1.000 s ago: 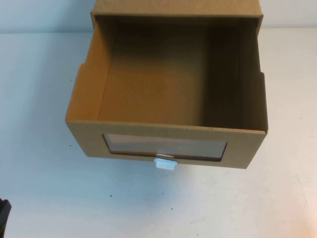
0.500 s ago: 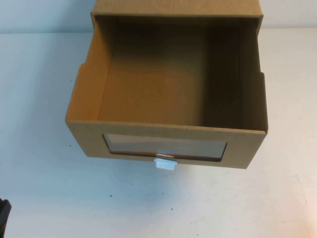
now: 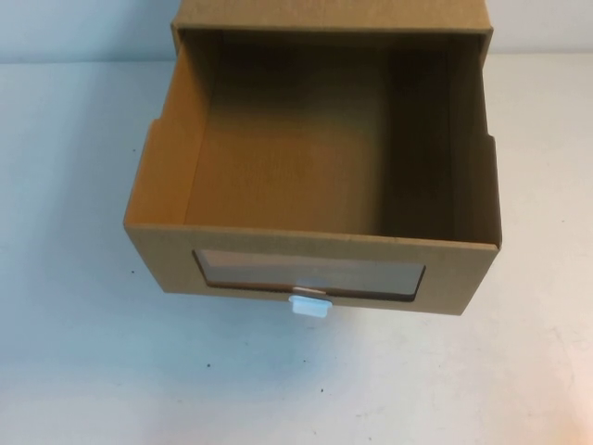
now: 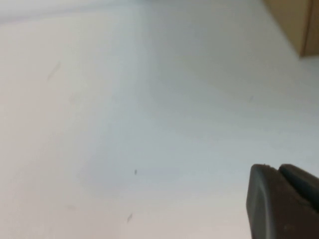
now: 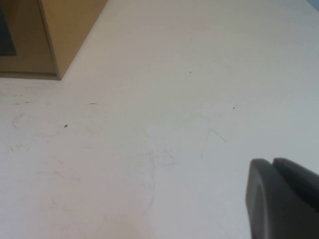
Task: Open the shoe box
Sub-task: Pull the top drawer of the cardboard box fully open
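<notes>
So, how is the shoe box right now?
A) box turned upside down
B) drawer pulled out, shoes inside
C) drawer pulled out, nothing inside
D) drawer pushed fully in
C: the drawer is pulled out of its sleeve with a bare cardboard floor and a white tab on its front. The left gripper and the right gripper hang over the table, apart from the box.

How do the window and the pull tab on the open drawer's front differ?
The window is wide and see-through; the pull tab is small, white and opaque. The window lies flat in the panel; the pull tab juts out under it. Both sit on the front of the drawer. The left gripper and right gripper, both shut, hover over the table, apart from the drawer.
</notes>
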You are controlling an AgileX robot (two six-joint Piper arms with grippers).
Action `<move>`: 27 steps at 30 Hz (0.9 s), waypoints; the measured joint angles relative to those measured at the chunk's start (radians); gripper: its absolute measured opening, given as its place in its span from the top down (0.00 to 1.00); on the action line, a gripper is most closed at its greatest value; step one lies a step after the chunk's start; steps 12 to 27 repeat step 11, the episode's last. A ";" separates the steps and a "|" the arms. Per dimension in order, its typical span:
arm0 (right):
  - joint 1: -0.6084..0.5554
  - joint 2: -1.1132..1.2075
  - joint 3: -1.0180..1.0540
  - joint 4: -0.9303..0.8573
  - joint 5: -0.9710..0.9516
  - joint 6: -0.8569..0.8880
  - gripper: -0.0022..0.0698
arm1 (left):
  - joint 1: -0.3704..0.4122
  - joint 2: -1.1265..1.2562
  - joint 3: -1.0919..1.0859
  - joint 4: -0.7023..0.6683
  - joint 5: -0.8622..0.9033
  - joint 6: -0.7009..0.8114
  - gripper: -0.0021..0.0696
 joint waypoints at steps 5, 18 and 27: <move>0.000 0.000 0.000 0.000 0.002 0.000 0.99 | 0.007 0.000 0.000 0.020 0.052 -0.031 0.98; 0.000 0.000 0.000 0.000 0.002 0.000 0.99 | 0.007 0.000 0.000 0.023 0.052 -0.033 0.98; 0.000 0.000 0.000 0.000 0.002 0.000 0.99 | 0.007 0.000 0.000 0.023 0.052 -0.033 0.98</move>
